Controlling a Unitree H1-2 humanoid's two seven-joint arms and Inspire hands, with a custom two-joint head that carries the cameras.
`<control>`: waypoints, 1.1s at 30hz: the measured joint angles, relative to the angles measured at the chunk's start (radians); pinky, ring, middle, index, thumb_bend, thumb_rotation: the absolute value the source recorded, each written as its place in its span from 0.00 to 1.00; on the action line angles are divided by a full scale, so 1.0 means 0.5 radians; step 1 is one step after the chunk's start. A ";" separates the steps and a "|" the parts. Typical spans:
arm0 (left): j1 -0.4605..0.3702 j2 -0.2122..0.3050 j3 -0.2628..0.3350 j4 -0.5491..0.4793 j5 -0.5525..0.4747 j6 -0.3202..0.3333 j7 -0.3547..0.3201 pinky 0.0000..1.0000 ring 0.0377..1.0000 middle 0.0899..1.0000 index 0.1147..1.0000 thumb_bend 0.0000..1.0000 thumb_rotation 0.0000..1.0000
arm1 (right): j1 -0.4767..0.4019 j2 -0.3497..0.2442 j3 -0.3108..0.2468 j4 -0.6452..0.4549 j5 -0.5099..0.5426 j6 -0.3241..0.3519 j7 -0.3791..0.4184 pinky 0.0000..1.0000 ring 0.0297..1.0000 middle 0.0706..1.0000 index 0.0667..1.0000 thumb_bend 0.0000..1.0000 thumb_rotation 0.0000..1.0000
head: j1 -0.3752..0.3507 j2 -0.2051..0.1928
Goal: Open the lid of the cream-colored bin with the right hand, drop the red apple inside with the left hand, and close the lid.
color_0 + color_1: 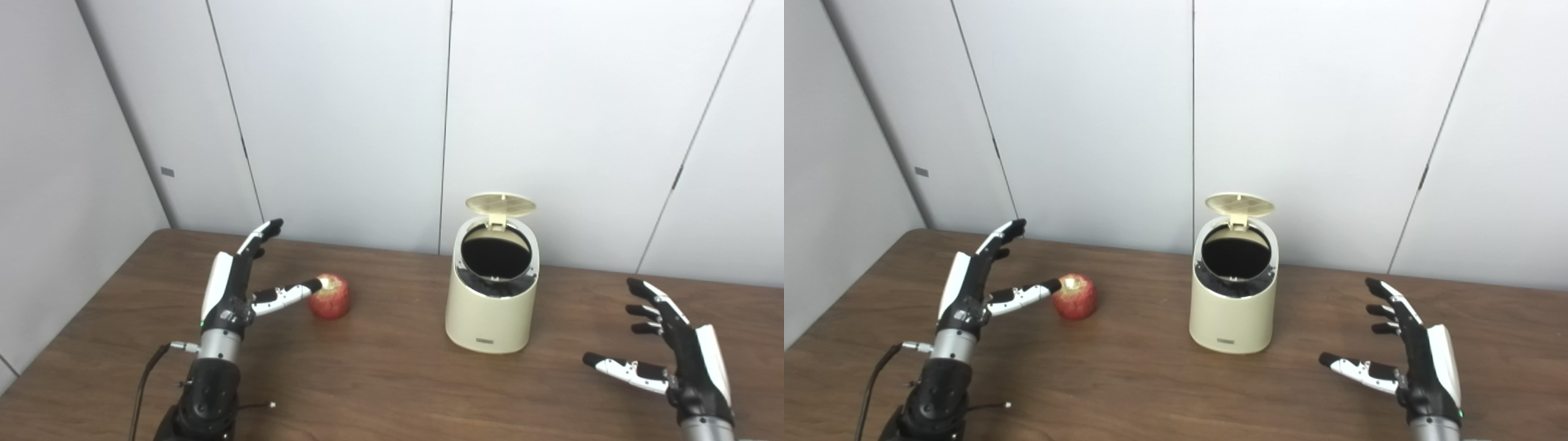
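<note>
Risk is judged to lie first with the red apple (329,297), left of centre in the frame on the table (380,380): it is not yet touched by the thumb tip of the left hand (236,288), so a sideways nudge could roll it away before a grasp is formed. A drop could also be misjudged, since the mouth of the cream-colored bin (492,306), just right of centre, is narrow; the rim or the raised lid (500,205) could be struck and the lid knocked shut. The left hand is spread wide, fingers pointing up and back, nothing enclosed. The right hand (674,355), at lower right, is likewise spread and empty, well apart from the bin.
</note>
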 measured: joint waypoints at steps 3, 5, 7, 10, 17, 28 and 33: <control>-0.010 -0.001 -0.032 0.070 0.004 0.023 0.000 0.93 0.92 0.86 0.90 0.94 0.28 | 0.008 -0.001 -0.002 -0.008 -0.001 0.012 0.000 0.61 0.73 0.82 0.79 0.77 0.00 | 0.000 0.000; -0.014 -0.001 -0.046 0.107 0.005 0.025 0.001 0.95 0.93 0.86 0.90 0.94 0.29 | 0.014 -0.001 -0.002 -0.026 -0.003 0.017 0.002 0.61 0.72 0.81 0.79 0.78 0.00 | -0.012 0.003; -0.015 0.000 -0.056 0.135 0.007 0.025 0.002 0.96 0.93 0.86 0.90 0.94 0.31 | 0.016 -0.001 -0.002 -0.053 -0.003 0.027 0.007 0.60 0.72 0.82 0.79 0.77 0.00 | -0.012 0.006; -0.027 0.000 -0.080 0.183 0.016 0.019 0.009 0.92 0.92 0.86 0.90 0.91 0.29 | 0.017 -0.001 0.000 -0.074 -0.004 0.036 0.014 0.60 0.72 0.82 0.80 0.77 0.00 | -0.015 0.009; -0.049 -0.003 -0.143 0.291 0.036 0.019 0.025 0.86 0.91 0.85 0.89 0.88 0.27 | 0.018 0.000 0.005 -0.075 -0.004 0.053 0.021 0.61 0.73 0.83 0.80 0.77 0.00 | -0.034 0.012; -0.069 -0.011 -0.192 0.374 0.092 -0.003 0.118 0.82 0.88 0.84 0.88 0.86 0.25 | 0.038 0.006 0.015 -0.136 -0.006 0.096 0.027 0.60 0.72 0.82 0.79 0.78 0.00 | -0.052 0.034; -0.076 -0.015 -0.210 0.393 0.092 -0.005 0.155 0.80 0.85 0.80 0.85 0.86 0.23 | 0.038 0.008 0.019 -0.149 -0.014 0.104 0.029 0.61 0.72 0.82 0.79 0.77 0.00 | -0.058 0.046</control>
